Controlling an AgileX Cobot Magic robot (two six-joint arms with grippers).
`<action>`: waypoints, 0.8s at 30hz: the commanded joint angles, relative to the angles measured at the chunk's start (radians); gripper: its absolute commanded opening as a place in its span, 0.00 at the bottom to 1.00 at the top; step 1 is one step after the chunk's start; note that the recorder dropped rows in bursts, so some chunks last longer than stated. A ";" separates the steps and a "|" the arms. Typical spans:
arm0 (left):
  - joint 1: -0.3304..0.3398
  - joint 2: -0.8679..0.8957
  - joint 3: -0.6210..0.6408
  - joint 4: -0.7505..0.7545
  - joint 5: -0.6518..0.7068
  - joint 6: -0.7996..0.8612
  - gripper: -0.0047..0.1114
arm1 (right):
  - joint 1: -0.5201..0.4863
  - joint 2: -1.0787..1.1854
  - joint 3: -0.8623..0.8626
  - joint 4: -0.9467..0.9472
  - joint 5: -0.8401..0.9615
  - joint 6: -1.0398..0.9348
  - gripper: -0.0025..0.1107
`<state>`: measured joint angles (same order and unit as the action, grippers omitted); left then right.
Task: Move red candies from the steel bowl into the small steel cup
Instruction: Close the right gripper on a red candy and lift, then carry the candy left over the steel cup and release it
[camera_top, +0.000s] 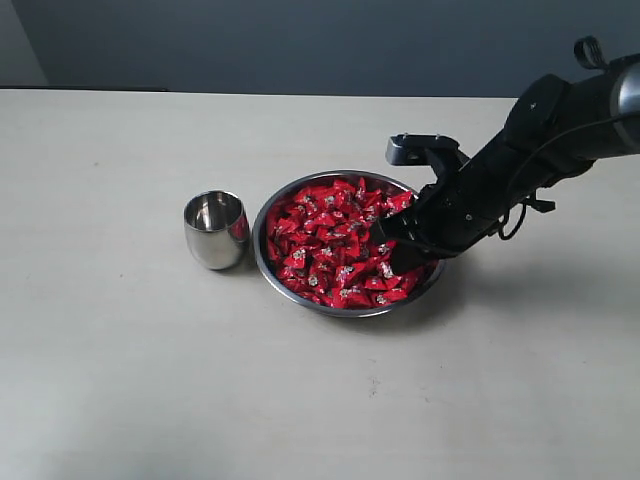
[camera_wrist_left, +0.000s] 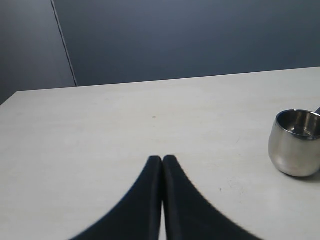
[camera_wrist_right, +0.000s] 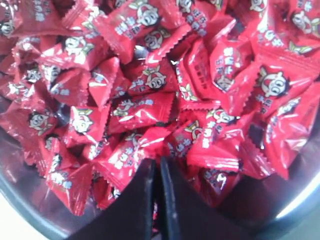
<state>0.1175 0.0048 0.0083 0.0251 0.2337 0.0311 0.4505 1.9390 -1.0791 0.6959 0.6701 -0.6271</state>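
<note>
The steel bowl (camera_top: 268, 273) sits mid-table, heaped with red candies (camera_top: 322, 243). The small steel cup (camera_top: 215, 229) stands upright just left of it, touching or nearly touching the rim, and looks empty. My right gripper (camera_top: 383, 238) reaches down into the bowl's right side. In the right wrist view its jaws (camera_wrist_right: 156, 161) are pressed almost together, tips dug into the red candies (camera_wrist_right: 145, 107), with a sliver of red wrapper between them. The bowl's wall (camera_wrist_right: 17, 186) shows below the pile. My left gripper (camera_wrist_left: 162, 158) is shut and empty over bare table, with the cup (camera_wrist_left: 296, 142) off to one side.
The pale tabletop (camera_top: 120, 380) stretches all around the bowl and cup. A dark wall (camera_top: 300, 40) runs behind the far edge. The right arm (camera_top: 560, 130) comes in from the upper right, above the table.
</note>
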 joint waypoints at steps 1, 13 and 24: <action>0.002 -0.005 -0.008 0.002 -0.002 -0.002 0.04 | -0.001 -0.027 -0.005 0.007 0.005 -0.001 0.02; 0.002 -0.005 -0.008 0.002 -0.002 -0.002 0.04 | -0.001 -0.179 -0.005 0.009 0.008 -0.001 0.02; 0.002 -0.005 -0.008 0.002 -0.002 -0.002 0.04 | 0.050 -0.203 -0.065 0.053 0.032 -0.008 0.02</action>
<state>0.1175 0.0048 0.0083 0.0251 0.2337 0.0311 0.4689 1.7460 -1.1104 0.7314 0.6913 -0.6271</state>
